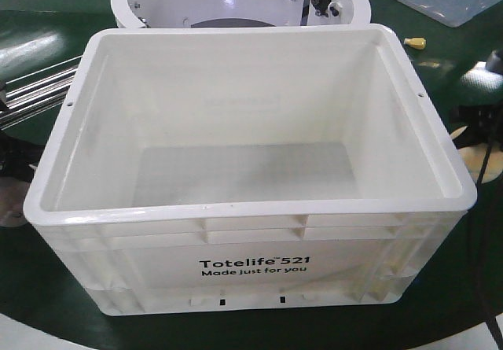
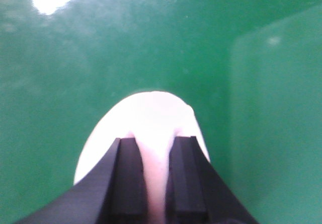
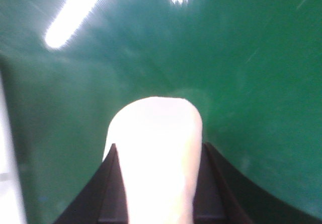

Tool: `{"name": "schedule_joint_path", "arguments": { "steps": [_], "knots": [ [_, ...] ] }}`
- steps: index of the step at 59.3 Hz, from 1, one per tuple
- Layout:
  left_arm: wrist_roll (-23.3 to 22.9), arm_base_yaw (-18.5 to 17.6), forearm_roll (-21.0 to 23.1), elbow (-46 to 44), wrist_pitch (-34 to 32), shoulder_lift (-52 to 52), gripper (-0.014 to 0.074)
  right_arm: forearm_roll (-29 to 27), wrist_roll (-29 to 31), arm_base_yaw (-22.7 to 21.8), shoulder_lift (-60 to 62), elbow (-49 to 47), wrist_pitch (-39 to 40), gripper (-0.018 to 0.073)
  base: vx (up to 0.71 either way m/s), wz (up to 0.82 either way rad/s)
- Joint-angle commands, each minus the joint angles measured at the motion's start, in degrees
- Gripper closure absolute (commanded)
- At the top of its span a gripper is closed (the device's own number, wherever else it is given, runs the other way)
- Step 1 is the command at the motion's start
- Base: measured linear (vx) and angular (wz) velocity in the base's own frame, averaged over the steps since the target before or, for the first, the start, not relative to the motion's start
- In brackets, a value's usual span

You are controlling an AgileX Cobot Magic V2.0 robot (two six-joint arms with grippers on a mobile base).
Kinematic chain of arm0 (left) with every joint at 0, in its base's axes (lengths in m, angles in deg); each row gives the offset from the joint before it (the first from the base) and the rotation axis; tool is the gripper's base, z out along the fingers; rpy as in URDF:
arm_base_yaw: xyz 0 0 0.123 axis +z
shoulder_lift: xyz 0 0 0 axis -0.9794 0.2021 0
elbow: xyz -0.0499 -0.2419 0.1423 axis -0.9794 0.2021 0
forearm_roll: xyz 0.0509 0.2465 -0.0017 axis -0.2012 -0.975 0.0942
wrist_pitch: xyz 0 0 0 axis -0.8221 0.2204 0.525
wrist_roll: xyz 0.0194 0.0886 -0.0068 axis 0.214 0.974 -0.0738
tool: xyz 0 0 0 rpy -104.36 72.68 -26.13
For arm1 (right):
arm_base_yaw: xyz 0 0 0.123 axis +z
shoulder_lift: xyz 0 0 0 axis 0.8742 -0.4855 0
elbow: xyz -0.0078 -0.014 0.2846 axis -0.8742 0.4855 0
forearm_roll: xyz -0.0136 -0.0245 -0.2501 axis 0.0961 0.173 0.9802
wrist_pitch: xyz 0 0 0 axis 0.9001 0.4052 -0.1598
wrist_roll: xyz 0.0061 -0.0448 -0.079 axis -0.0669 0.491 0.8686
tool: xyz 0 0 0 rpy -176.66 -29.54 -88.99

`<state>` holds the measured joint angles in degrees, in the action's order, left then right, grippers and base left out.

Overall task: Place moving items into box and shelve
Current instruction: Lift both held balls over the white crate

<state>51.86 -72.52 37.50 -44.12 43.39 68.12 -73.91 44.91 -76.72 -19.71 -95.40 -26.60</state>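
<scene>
Left end effector had its fingers nearly together, pinched into the soft pink ball just over the green table. The box stood upright mid-table, top open and printed side toward the front edge. Right end effector was spread wider and clamped both sides of the cream ball, near the box's right wall. Both balls sat outside the box.

White box, black print; pink ball; cream ball
</scene>
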Motion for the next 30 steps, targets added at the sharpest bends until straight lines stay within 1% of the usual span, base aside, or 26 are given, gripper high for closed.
{"name": "schedule_joint_path", "arguments": {
  "steps": [1, 5, 10, 18, 25, 30],
  "knots": [
    [-2.6, 0.0, -0.8, -1.2, -0.7, -7.2, 0.0601, 0.0, 0.6, -0.2, 8.3, -1.3, 1.0, 0.0565, 0.00, 0.00],
    [-3.7, 0.0, -2.9, -1.2, -0.5, -11.1, 0.0601, 1.5, 0.6, -0.2, 12.2, -1.3, 1.4, 0.0565, 0.00, 0.00],
    [-3.9, 0.0, -5.7, -1.2, -0.8, -16.8, 0.0601, 4.2, 0.6, -0.2, 17.2, -1.3, 2.2, 0.0563, 0.00, 0.00],
    [-3.8, 0.0, -5.7, -1.2, -3.8, -24.9, 0.0600, 4.4, 0.6, -0.2, 25.0, -1.3, 4.2, 0.0561, 0.00, 0.00],
    [-3.9, -0.2, -2.6, -1.5, -8.4, -32.2, 0.0600, 2.3, 0.6, -0.2, 31.2, -1.3, 5.6, 0.0560, 0.00, 0.00],
    [-3.3, -0.4, 2.2, -3.7, -9.2, -35.6, 0.0600, -1.1, 0.6, -0.2, 34.5, -1.3, 5.8, 0.0560, 0.00, 0.00]
  ]
}}
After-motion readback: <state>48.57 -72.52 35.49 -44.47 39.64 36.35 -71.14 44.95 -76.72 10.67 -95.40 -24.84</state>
